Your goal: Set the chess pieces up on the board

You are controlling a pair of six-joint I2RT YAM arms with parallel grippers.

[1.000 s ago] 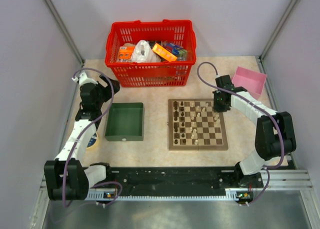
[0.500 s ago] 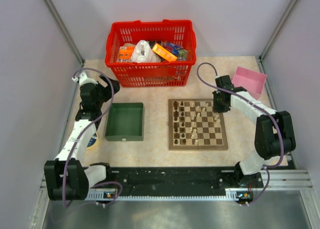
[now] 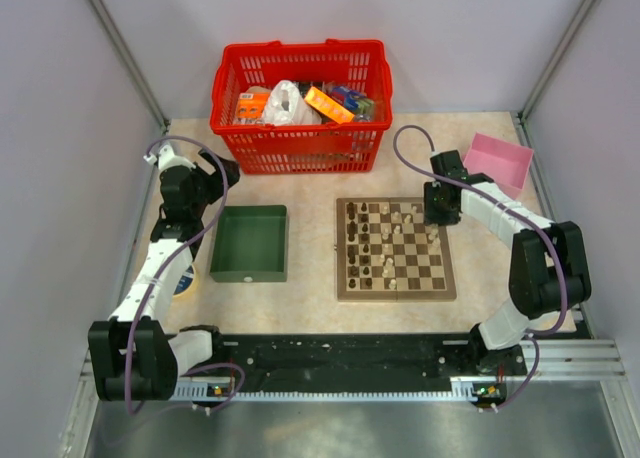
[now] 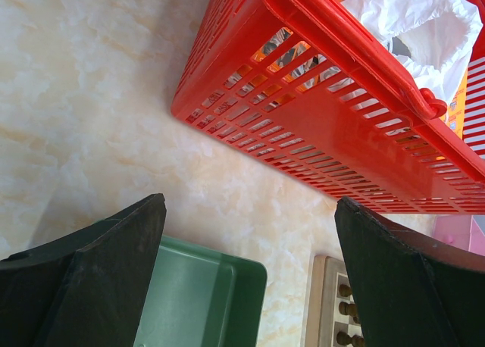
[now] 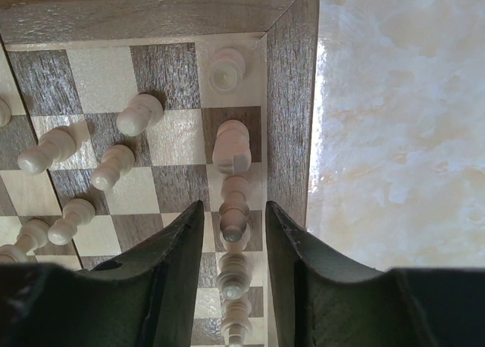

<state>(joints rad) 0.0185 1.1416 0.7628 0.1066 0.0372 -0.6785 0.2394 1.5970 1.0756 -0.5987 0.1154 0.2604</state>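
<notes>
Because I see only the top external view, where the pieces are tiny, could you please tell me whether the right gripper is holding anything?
Observer: No. In the right wrist view the right gripper is open, straddling a pale tan wooden chess piece with gaps on both sides.
Operator: Where does that piece stand?
Observer: In the edge column of the square checkered wooden chessboard, in a line of pale pieces beside the rim.
Operator: And the left gripper?
Observer: The left wrist view shows the left gripper open and empty.
</notes>
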